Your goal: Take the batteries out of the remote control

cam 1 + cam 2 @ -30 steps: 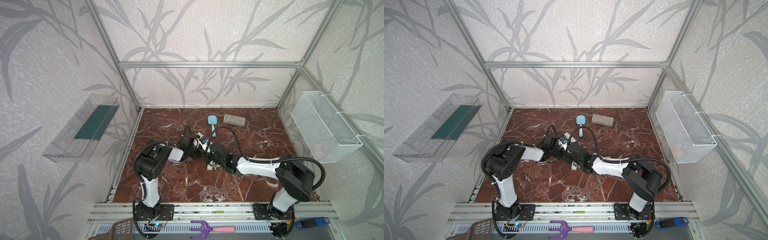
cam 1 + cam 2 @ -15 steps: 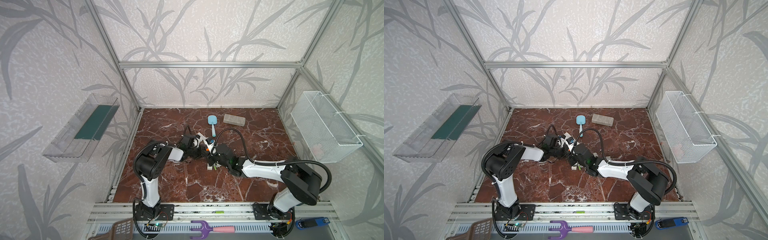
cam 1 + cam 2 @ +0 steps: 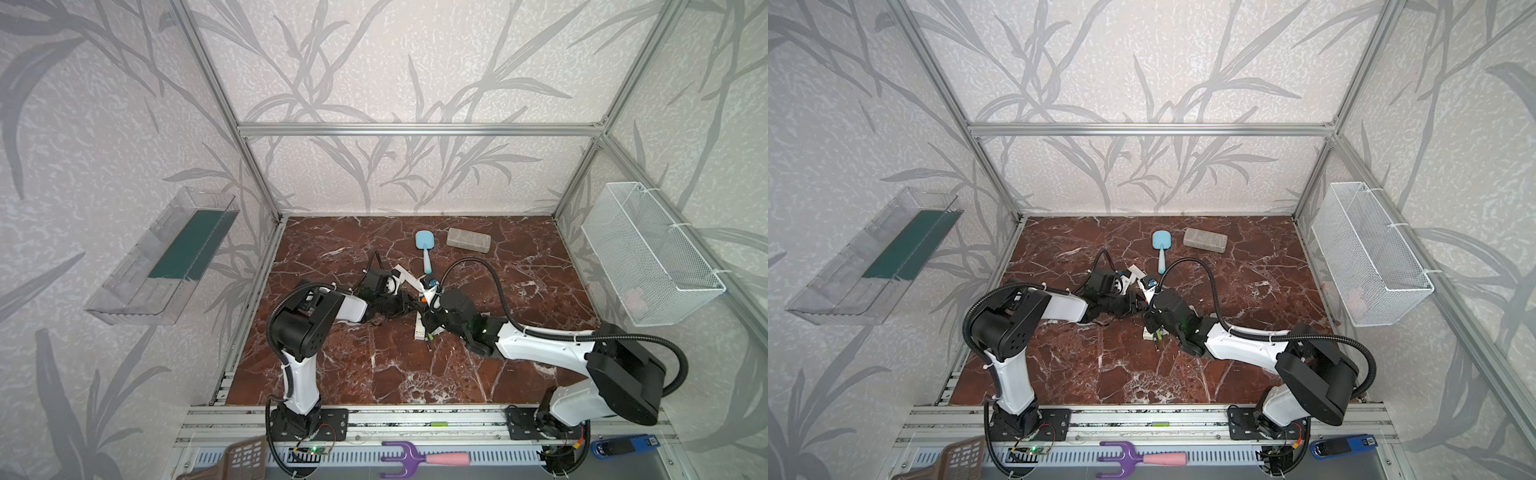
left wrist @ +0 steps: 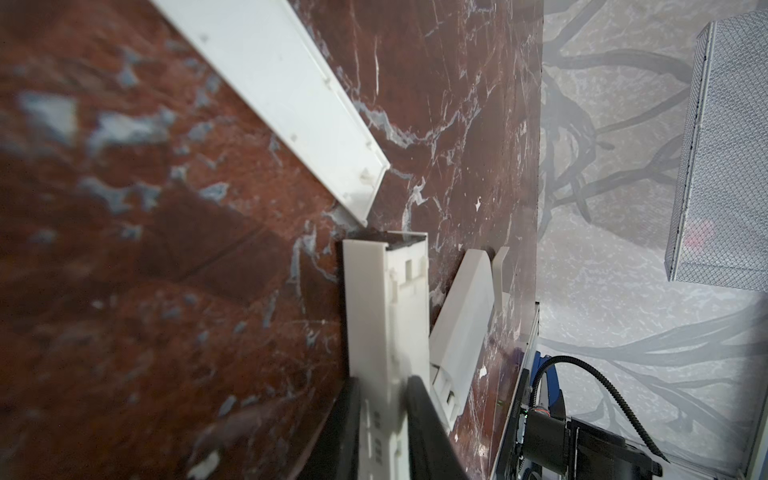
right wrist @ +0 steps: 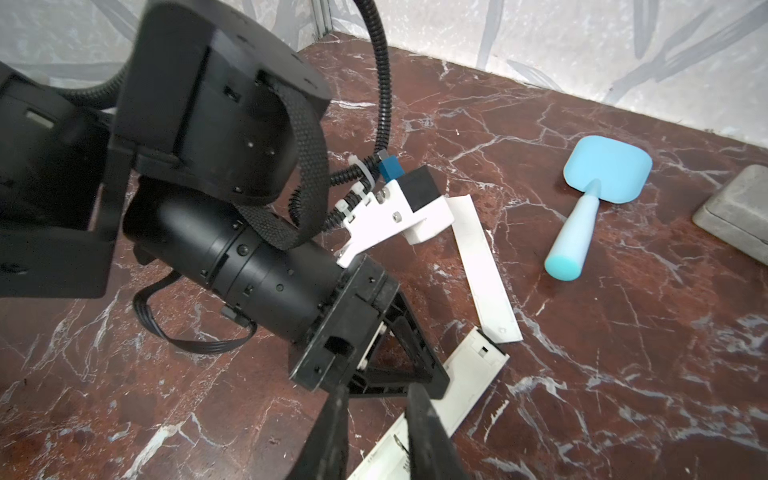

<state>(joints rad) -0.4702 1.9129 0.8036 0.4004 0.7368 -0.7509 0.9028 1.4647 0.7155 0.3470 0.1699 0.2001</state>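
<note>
The left wrist view showed us the white remote (image 4: pixel 386 307) clamped in the left gripper (image 4: pixel 382 388), its length running straight out from the fingers. The right gripper (image 5: pixel 376 395) sat closed nearby. Only both top views caught lime-green batteries (image 3: pixel 430 337) by the right wrist, heading unclear.

Two white-and-black robot arms reach low and meet near the middle. The left arm (image 3: pixel 351 309) stretches rightward from a raised, bent elbow. The left gripper (image 4: pixel 382 399) has both black fingers pressed against the sides of a white remote (image 4: pixel 386 299). The right arm (image 3: pixel 540 348) stretches leftward. The right gripper (image 5: pixel 376 395) points toward the left gripper, its jaws drawn close together.
</note>
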